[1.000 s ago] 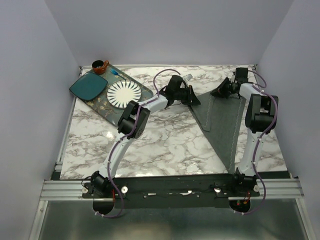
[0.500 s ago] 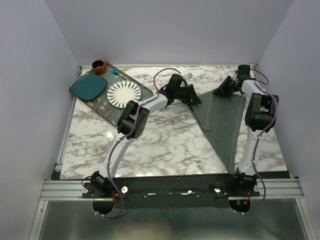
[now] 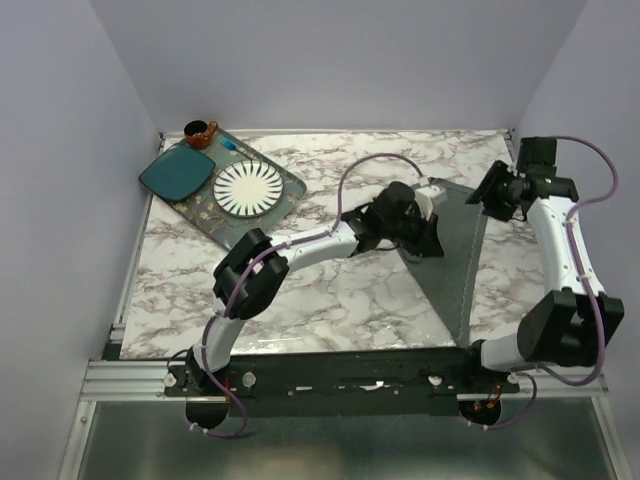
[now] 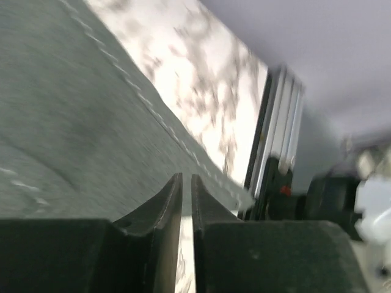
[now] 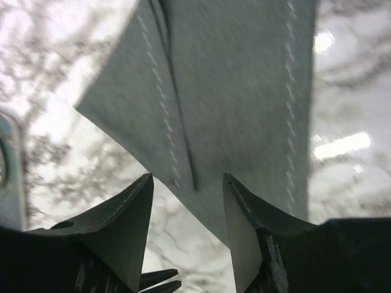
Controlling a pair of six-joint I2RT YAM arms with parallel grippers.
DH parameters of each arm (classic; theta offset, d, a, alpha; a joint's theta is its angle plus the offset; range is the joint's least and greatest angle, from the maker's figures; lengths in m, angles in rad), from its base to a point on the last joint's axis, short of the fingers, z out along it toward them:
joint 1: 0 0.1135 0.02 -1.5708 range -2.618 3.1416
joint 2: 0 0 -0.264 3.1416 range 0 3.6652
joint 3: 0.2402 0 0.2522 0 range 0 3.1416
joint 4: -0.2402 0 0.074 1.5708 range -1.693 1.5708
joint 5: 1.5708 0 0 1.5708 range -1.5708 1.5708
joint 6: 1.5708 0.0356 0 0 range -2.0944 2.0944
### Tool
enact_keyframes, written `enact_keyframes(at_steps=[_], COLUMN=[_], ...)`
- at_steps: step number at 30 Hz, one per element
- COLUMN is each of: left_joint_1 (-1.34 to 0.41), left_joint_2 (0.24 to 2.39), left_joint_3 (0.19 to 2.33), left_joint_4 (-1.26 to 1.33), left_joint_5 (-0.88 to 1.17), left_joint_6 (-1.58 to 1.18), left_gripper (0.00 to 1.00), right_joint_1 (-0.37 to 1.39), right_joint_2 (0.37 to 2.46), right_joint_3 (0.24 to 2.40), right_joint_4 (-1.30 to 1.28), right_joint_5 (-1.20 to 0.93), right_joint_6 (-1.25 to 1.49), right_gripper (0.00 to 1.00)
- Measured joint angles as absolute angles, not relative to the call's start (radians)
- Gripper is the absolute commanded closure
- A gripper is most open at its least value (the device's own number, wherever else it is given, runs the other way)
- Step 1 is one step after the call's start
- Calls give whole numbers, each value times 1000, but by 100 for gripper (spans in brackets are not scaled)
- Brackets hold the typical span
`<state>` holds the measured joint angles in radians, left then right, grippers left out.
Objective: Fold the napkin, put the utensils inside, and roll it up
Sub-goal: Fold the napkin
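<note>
Overhead, left arm point(image 3: 320, 240) overlies napkin point(image 3: 462, 262); tray point(image 3: 207, 212), white plate point(image 3: 247, 189), teal plate point(image 3: 177, 172) well apart.

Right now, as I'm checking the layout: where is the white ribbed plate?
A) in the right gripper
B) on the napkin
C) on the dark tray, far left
C: the white ribbed plate lies on the dark tray beside the teal plate, well apart from the napkin.

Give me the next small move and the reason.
Probably lower the right gripper onto the napkin corner beneath it and pinch. Its jaws stand open right above that corner, while the left gripper is raised over the napkin, jaws nearly shut.
</note>
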<state>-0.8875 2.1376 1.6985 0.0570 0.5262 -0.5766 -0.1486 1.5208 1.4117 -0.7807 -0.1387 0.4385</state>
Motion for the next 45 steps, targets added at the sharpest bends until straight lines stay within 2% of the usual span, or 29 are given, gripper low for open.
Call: enact_keyframes(at_steps=[6,11,14,25,39,45], left_joint_1=[-1095,-1204,-1237,-1379,-1387,-1387], left_joint_2=[2052,2051,2051,2059,2178,2199], left_joint_3=[1512,1440,1414,1374,1465,1483], left_joint_4=[16,-50,-44,58,162,185], left_joint_5=[461,386,339,108,58,60], left_joint_6=[-251,-5,99,322,376,374], left_gripper=[70,50,47,46,51,50], right_joint_1=[-168,-172,-172,-197,-245,-286], right_joint_2=[1277,1152,1112,1076,1077,1082], right_joint_3=[1205,1170,1170,1170,1170,1170], right_joint_4=[-878,-912,-924,-953,-955,-955], right_joint_5=[-82,-91,-96,-100,-153,-180], right_joint_6=[434,436,436,416,390,377], right_gripper=[36,36,34,33,33,32])
